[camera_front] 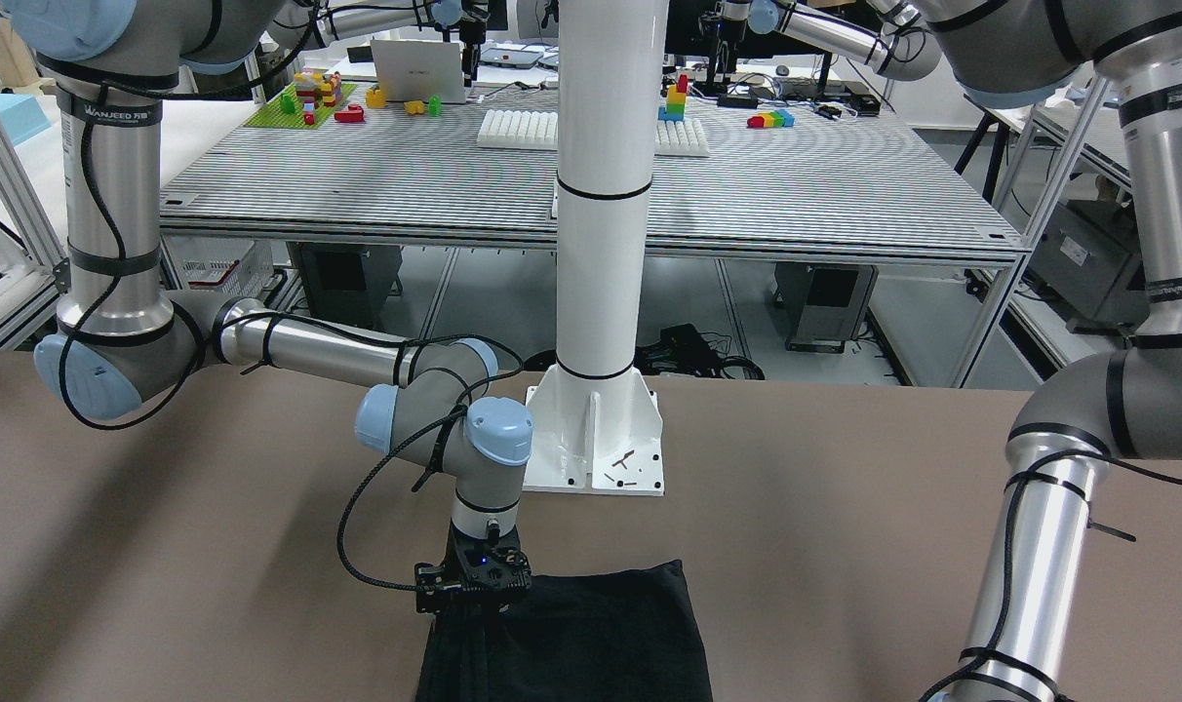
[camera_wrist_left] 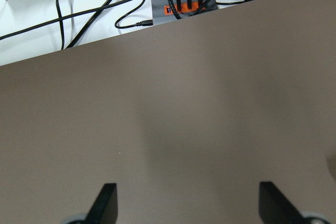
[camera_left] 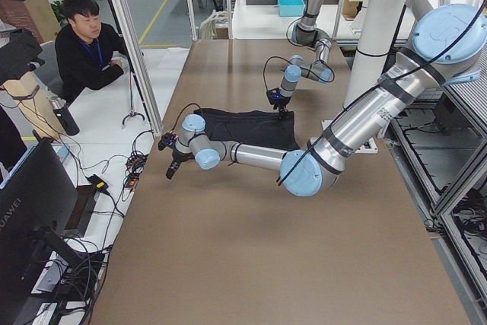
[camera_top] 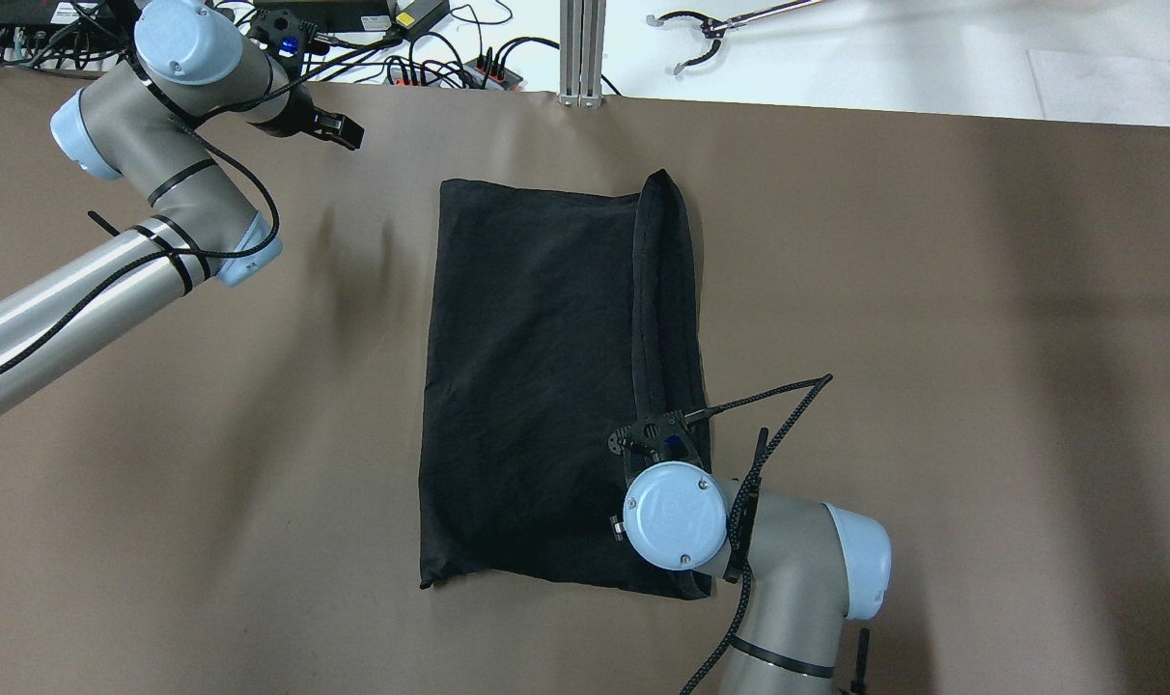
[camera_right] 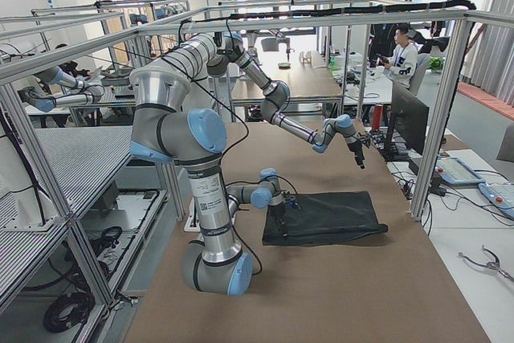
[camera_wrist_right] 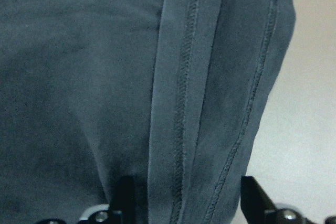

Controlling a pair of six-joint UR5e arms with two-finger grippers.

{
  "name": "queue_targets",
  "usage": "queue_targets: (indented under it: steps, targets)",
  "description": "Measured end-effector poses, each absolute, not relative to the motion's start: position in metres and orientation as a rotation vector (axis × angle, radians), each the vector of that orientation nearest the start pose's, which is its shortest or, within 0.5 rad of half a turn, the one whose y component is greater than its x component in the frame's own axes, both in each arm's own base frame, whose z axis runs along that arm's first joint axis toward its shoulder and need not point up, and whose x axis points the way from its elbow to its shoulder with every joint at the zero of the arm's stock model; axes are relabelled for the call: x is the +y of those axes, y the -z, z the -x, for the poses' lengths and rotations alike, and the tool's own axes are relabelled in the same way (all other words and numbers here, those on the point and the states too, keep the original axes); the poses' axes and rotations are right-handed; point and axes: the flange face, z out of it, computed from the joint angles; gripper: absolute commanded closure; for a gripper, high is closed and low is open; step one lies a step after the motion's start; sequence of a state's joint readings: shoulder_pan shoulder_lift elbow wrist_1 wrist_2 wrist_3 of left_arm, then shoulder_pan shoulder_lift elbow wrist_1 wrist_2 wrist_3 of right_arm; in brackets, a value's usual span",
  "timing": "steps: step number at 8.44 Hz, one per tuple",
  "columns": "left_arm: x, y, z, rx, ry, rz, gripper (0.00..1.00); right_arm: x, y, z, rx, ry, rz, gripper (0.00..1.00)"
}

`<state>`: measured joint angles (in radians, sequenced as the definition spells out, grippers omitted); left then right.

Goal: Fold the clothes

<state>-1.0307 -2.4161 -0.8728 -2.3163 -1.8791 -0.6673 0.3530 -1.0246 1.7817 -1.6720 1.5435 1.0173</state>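
Note:
The black garment [camera_top: 527,386] lies flat on the brown table [camera_top: 933,290] as a tall rectangle; no logo shows. It also shows in the front view [camera_front: 601,643]. A hemmed strip [camera_top: 660,290] runs along its right side as a raised ridge. My right gripper [camera_top: 654,434] hangs low over the near end of that strip. In the right wrist view the gripper [camera_wrist_right: 189,203] has its fingers [camera_wrist_right: 126,198] apart, with the stitched hems [camera_wrist_right: 184,103] between them. My left gripper [camera_top: 339,130] is open and empty at the far left, over bare table [camera_wrist_left: 168,129].
The white robot pedestal [camera_front: 601,439] stands at the table's near edge. A power strip and cables [camera_wrist_left: 184,3] lie just beyond the far edge by my left gripper. A grabber tool [camera_top: 701,39] lies past the table. A seated person [camera_left: 87,51] is beyond the far edge.

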Motion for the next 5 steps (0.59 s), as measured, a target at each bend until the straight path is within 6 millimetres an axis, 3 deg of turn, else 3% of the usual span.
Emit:
queue_targets:
  steps: [2, 5]
  targets:
    - [-0.7752, -0.3688, -0.3454, 0.739, -0.021, -0.565, 0.05, -0.3507, -0.274, 0.5589, -0.579, 0.185, -0.312, 0.61]
    - [-0.7754, -0.3688, -0.3448, 0.739, -0.02, -0.565, 0.05, -0.3497, -0.2675, 0.5573, -0.592, 0.185, -0.316, 0.62]
